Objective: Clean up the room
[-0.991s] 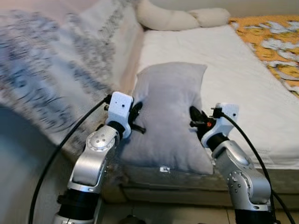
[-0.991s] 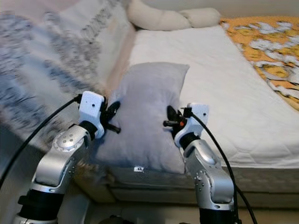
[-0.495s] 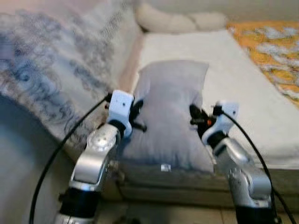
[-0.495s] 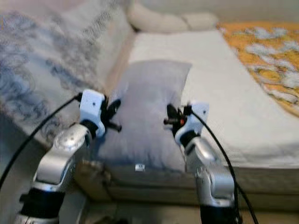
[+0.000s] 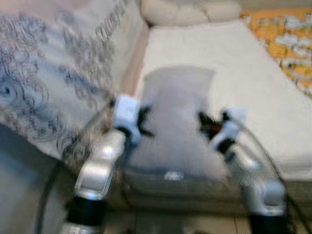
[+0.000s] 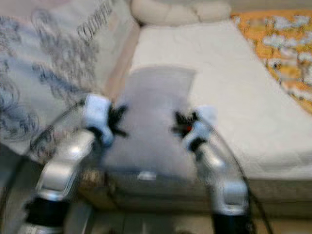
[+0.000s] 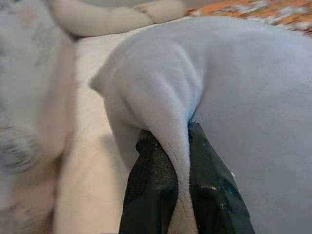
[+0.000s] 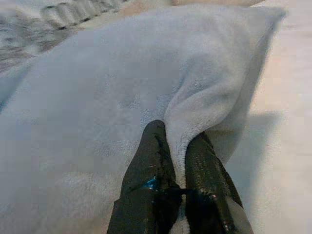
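A grey pillow (image 5: 174, 117) is held up lengthwise above the white mattress (image 5: 253, 83), its near end at the bed's front edge. My left gripper (image 5: 142, 122) is shut on a fold of the pillow's left side; in the left wrist view the black fingers (image 7: 151, 185) pinch the grey pillow (image 7: 243, 97). My right gripper (image 5: 204, 124) is shut on the pillow's right edge, and the right wrist view has its fingers (image 8: 153, 175) clamped on a ridge of the pillow (image 8: 97, 87). The head views are blurred.
A patterned grey and white blanket (image 5: 53, 73) is heaped along the left of the bed. Cream bolster pillows (image 5: 190, 10) lie at the head of the mattress. An orange floral cover (image 5: 287, 39) runs along the right. The floor (image 5: 170, 224) lies under the bed's front edge.
The whole picture has shifted and blurred, so the camera has moved. Both grippers keep their hold on the pillow's sides, in about the same place.
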### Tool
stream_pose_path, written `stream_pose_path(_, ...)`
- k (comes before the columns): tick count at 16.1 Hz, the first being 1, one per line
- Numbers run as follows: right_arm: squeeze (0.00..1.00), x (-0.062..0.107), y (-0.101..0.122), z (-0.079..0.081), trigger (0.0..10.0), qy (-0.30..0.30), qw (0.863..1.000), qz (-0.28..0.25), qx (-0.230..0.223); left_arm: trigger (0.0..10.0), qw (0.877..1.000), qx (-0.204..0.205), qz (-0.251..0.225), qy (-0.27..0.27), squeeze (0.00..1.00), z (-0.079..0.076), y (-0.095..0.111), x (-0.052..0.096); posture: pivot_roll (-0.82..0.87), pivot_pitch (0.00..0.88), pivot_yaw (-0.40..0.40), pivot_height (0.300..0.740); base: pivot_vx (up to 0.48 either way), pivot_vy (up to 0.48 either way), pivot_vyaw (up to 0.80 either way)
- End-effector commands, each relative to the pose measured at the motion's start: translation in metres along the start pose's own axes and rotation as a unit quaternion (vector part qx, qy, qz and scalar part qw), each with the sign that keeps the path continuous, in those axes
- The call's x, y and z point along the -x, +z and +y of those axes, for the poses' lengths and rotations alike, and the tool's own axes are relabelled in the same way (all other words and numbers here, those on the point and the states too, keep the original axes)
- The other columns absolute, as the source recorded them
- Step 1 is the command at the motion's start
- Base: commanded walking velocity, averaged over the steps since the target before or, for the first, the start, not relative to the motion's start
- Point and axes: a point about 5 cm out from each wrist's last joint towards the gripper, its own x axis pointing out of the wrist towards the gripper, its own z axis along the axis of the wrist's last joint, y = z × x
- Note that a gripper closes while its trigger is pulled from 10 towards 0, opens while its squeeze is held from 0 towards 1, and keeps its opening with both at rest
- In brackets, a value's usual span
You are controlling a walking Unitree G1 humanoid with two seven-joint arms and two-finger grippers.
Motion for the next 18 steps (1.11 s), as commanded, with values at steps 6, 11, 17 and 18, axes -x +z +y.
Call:
stream_pose_path(6,0.00,-0.0090,0.0046,0.0193,10.0,0.046,0.999,-0.009,0.012,10.0,0.999,-0.014,-0.021,0.030,0.00,0.0172,0.0103,0.0044,-0.02,0.000,0.073,0.740,0.306,0.000,0.00)
stream_pose_path(11,0.00,-0.0084,0.0030,0.0165,10.0,0.033,0.999,-0.011,0.005,10.0,0.999,-0.016,-0.019,0.026,0.00,0.0182,0.0104,0.0046,-0.02,0.000,0.080,0.740,0.305,0.000,0.16)
stream_pose_path(17,0.00,-0.0081,0.0005,0.0187,10.0,0.036,0.999,-0.009,0.006,10.0,0.999,-0.018,-0.017,0.024,0.00,0.0187,0.0101,0.0049,-0.02,0.000,0.085,0.740,0.286,0.000,0.00)
stream_pose_path(18,0.00,-0.0081,0.0002,0.0184,10.0,0.035,0.999,-0.009,0.007,10.0,0.999,-0.018,-0.017,0.024,0.00,0.0184,0.0100,0.0047,-0.02,0.000,0.086,0.740,0.277,0.000,0.00)
